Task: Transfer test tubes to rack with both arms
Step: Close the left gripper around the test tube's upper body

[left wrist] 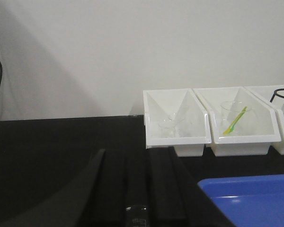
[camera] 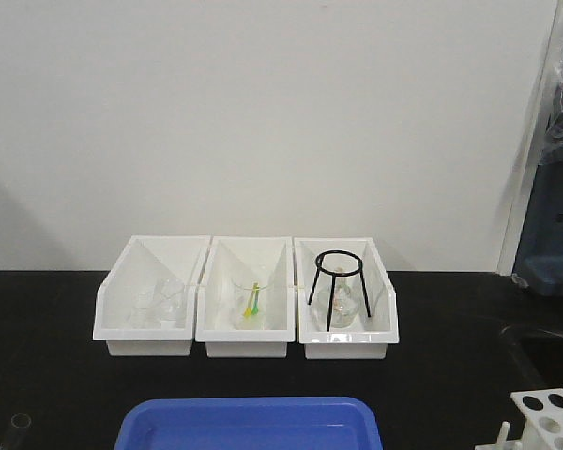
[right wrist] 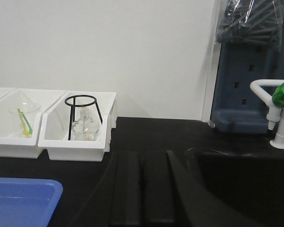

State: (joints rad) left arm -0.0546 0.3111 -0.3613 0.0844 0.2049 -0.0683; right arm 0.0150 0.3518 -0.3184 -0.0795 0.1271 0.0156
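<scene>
The main risk is the glass slipping or cracking. The test tube is smooth and thin, so too light a pinch would let it slide down through the left gripper, and too hard a one could break it.

A second risk lies in the journey. The rack stands well to the right of the blue tray and the left gripper is well to its left, so a handover between arms looks likely. Any tilt there could drop the tube onto the black bench or into the sink, also right of the tray. The rack's holes look small, so a tube brought in off-vertical would catch on the top plate.

The tube stands upright between the left fingers, its open rim showing, and it fills the narrow gap — I judge them clamped on it. The right gripper has its fingers drawn almost together, with nothing between them.
</scene>
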